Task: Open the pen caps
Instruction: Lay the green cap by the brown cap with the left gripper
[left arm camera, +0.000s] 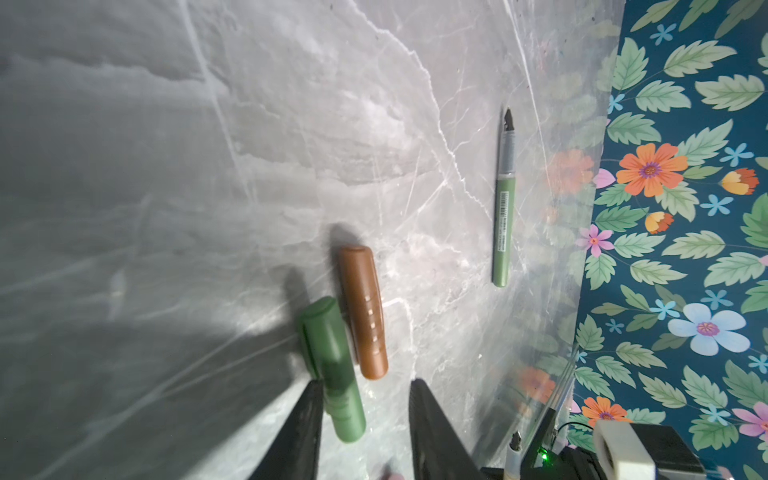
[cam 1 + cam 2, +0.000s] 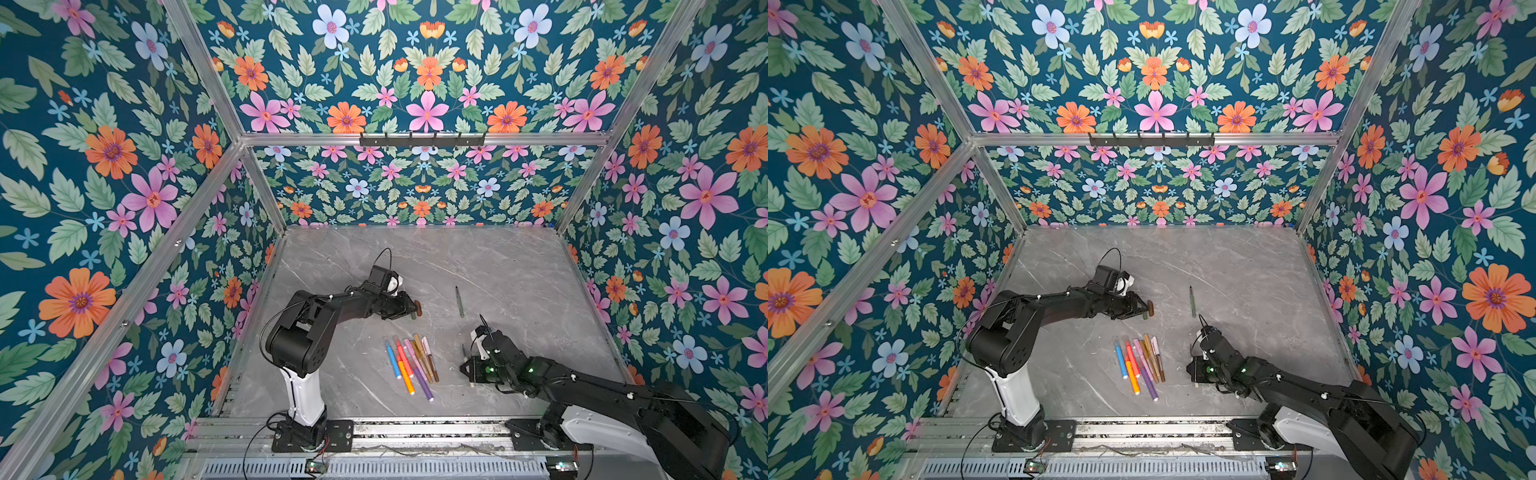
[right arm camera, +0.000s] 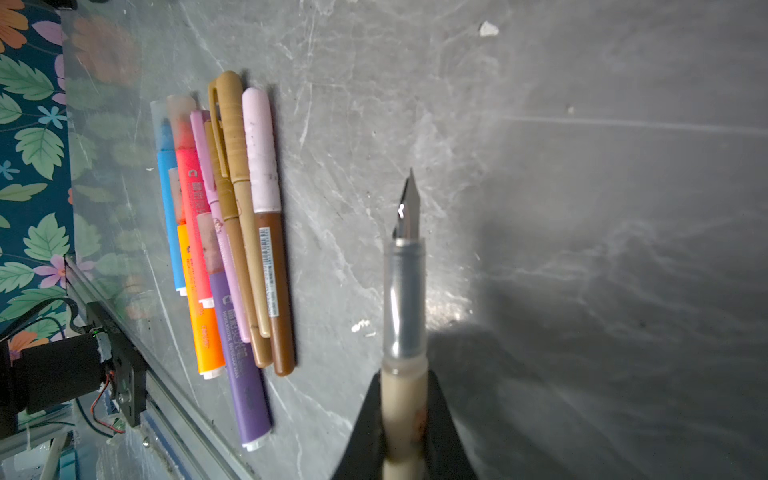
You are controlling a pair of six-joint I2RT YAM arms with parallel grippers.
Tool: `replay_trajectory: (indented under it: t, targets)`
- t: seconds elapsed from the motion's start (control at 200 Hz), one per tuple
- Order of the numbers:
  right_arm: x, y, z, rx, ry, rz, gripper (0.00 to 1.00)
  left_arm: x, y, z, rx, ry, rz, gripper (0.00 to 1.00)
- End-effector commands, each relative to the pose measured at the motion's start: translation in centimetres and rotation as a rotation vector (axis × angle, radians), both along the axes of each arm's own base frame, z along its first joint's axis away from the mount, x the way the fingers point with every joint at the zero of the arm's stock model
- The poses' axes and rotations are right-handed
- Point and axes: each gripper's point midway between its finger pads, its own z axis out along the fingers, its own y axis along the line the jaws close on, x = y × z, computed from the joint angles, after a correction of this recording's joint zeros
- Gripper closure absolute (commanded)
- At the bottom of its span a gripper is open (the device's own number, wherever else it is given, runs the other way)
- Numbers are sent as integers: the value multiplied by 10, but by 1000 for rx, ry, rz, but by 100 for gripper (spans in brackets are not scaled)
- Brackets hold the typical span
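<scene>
Right gripper [image 3: 404, 376] clamps uncapped pen [image 3: 404, 291], left gripper [image 1: 365, 384] parted; grey marble table [image 2: 498, 270], floral walls [image 2: 428, 62]

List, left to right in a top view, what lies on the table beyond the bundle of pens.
Green cap → brown cap → uncapped green pen. The two caps lie close side by side. The pen lies apart from them, further right.

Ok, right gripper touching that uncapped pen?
Touching. The right wrist view shows the right gripper clamped on the pen at its tan barrel, a finger flush against each side.
</scene>
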Motion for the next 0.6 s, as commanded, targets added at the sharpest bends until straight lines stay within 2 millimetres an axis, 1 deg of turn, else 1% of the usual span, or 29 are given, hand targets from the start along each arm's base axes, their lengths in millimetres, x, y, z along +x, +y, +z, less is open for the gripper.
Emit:
replay_trajectory:
  t: [0.0, 0.265, 0.355, 0.425, 0.49, 0.595]
  targets:
    - [3, 3, 5, 15, -23, 6, 100, 2, -4, 4, -28, -5, -2, 62]
    - [2, 2, 4, 13, -21, 4, 100, 6, -6, 10, -36, -16, 3, 62]
    - [3, 2, 3, 14, -21, 2, 100, 5, -4, 16, -30, -27, 1, 62]
    - [3, 2, 2, 13, -19, 3, 100, 5, 0, 23, -16, -46, 3, 62]
    - [3, 2, 0, 12, -17, 1, 100, 4, 4, 35, -2, -81, 10, 63]
    - [4, 0, -2, 6, -17, -14, 100, 4, 18, 55, 46, -154, 43, 63]
